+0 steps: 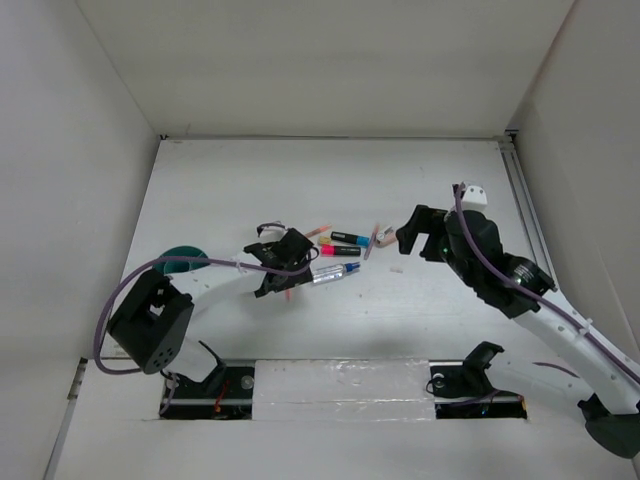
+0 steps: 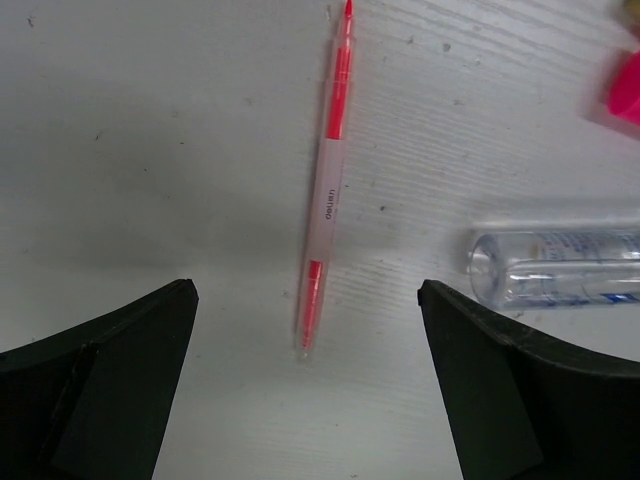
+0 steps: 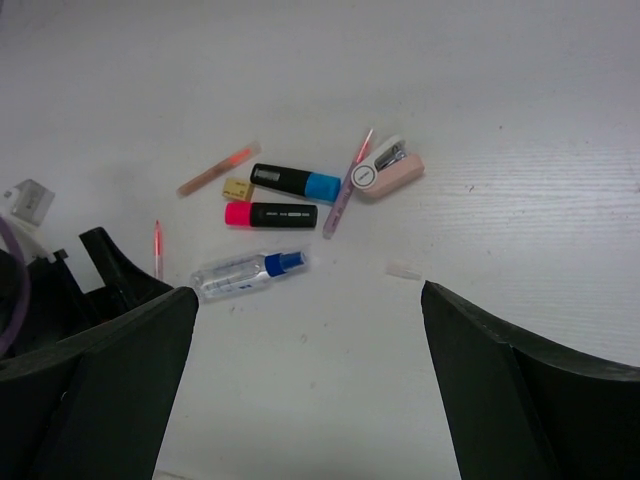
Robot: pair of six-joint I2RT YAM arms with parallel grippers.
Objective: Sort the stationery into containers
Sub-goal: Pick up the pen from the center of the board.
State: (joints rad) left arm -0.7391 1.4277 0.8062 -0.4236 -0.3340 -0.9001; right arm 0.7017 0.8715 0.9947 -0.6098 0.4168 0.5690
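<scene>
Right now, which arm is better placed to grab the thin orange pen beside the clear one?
Left. The left end effector, open, frames the orange pen, and the teal cup sits on its side. The right end effector hovers near the stapler.

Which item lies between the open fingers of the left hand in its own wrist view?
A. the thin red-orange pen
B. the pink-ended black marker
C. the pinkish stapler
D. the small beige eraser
A: the left wrist view shows the thin red-orange pen lying flat in the gap of the open left hand, touched by neither side.
</scene>
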